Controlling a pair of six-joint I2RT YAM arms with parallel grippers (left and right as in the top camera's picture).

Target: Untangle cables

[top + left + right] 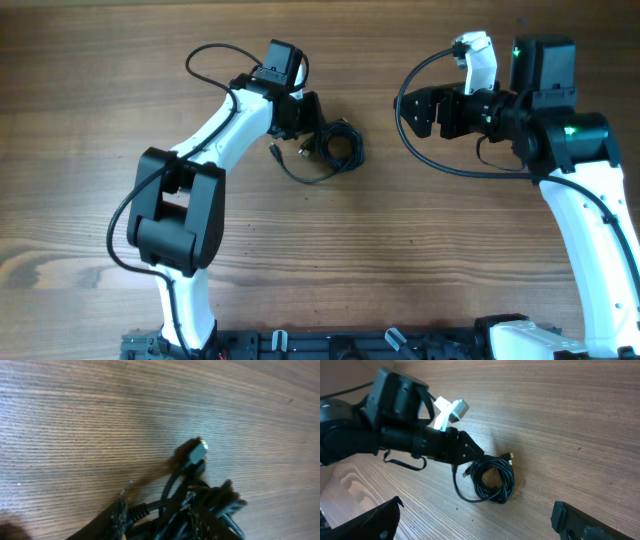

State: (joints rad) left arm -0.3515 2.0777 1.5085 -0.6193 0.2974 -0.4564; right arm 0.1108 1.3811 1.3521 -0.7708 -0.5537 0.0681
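Two dark ribbed fingers (119, 512) of the left gripper (156, 505) rise from the bottom edge of the left wrist view, nearest the lens. They are still part open around strands of the cables (210, 510), a bunch of thin black cords that fills the lower middle of that frame between them and just past them. Beyond the bunch one cord arcs up to a small plug (198, 451) with a metal tip, which lies on the wooden table (75, 420) at the frame's centre with its shadow to its left. In the right wrist view the right gripper (476, 510) has its own fingers (375, 520) wide apart at the lower left and lower right corners, with only wood between them. Farther off, in the middle of that frame, the cables lie as a loose coil on the table, with one slacker loop hanging out at the coil's lower left, and the left gripper's black tip meets the coil's upper left edge. From overhead the coil sits in the upper middle of the frame, just right of the left gripper. The right gripper is well apart from it in the upper right, jaws open and turned toward the coil.
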